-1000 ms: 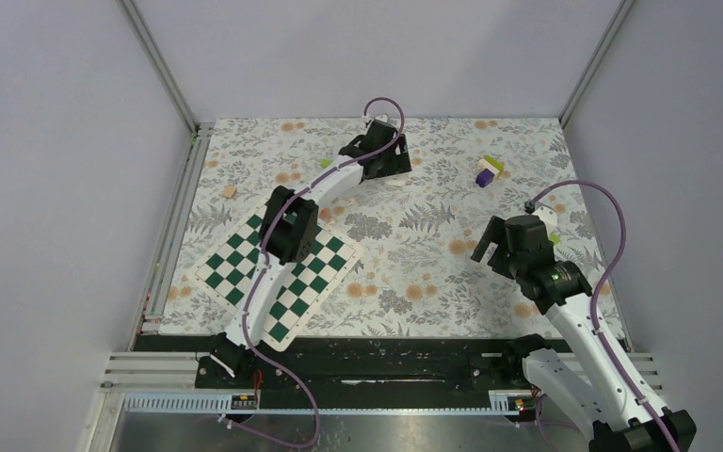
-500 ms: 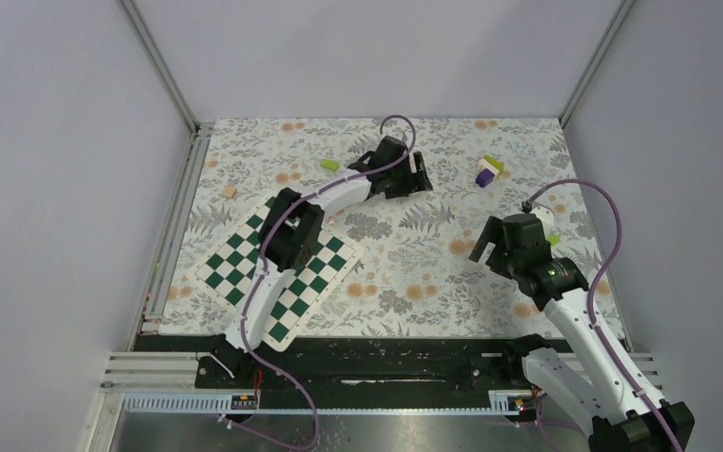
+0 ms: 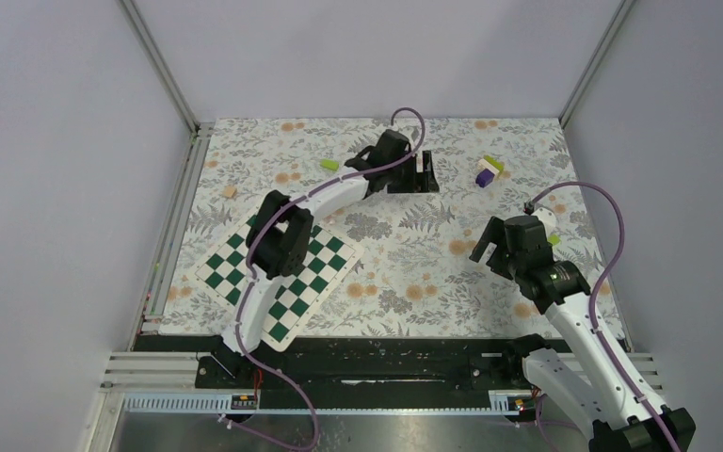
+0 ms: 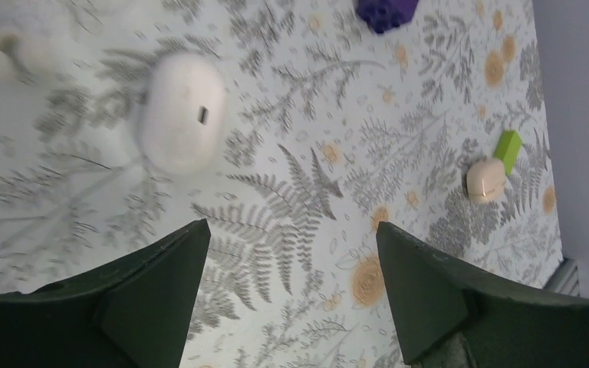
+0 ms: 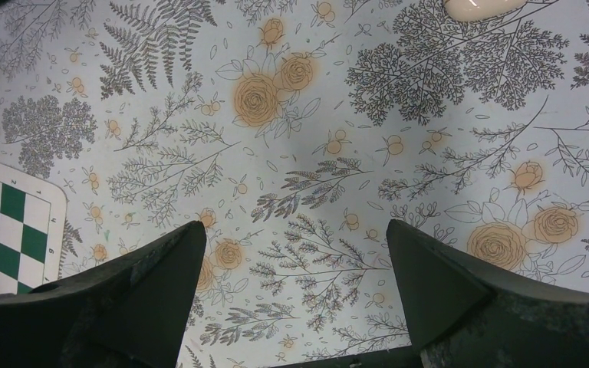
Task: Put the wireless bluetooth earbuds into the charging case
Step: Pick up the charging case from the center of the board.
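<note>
The charging case point(image 4: 180, 115), white and rounded with a small dark slot, lies on the floral cloth ahead and left of my left gripper point(image 4: 291, 224). That gripper is open, hovers over bare cloth and touches nothing. From above, the left gripper point(image 3: 425, 177) reaches out at the far middle of the table, and I cannot pick out the case there. Blurred pale shapes point(image 4: 15, 50) lie beyond the case; I cannot tell whether they are the earbuds. My right gripper point(image 5: 294, 223) is open over the cloth, at the right point(image 3: 482, 241).
A green-and-white chessboard point(image 3: 282, 273) lies at the near left. A purple, yellow and white block stack point(image 3: 488, 171) stands far right, its purple block point(image 4: 386, 11) ahead of the left gripper. A green block point(image 4: 508, 149) with a beige lump point(image 4: 485, 180) lies rightward. A pale rounded thing point(image 5: 483, 8) is cut off.
My left arm has swung to the right along the far part of the table, still open. The right arm has hardly moved.
</note>
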`<state>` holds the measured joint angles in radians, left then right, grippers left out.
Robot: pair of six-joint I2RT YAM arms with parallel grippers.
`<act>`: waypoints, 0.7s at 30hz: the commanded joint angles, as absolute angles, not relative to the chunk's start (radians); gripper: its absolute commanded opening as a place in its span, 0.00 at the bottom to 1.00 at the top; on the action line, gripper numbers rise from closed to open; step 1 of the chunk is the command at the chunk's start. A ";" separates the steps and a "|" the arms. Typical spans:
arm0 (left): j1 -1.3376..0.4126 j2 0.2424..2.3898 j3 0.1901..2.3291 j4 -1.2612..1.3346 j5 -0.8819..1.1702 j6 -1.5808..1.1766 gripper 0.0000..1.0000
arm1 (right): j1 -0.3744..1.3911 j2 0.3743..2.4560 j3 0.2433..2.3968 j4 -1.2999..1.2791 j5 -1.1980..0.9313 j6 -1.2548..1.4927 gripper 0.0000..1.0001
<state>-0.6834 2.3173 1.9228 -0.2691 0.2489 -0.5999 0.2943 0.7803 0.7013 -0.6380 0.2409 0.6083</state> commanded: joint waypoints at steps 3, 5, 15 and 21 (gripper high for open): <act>-0.647 2.270 1.919 -0.082 0.133 -0.513 0.80 | 0.291 0.777 0.697 -0.609 0.230 0.626 0.96; -0.645 2.310 1.968 -0.081 0.049 -0.524 0.79 | 0.291 0.786 0.699 -0.606 0.224 0.627 0.96; -0.639 2.503 2.208 -0.102 -0.238 -0.591 0.61 | 0.291 0.783 0.705 -0.640 0.202 0.633 0.95; -0.638 2.547 2.313 -0.253 -0.276 -0.643 0.63 | 0.292 0.806 0.707 -0.637 0.191 0.635 0.95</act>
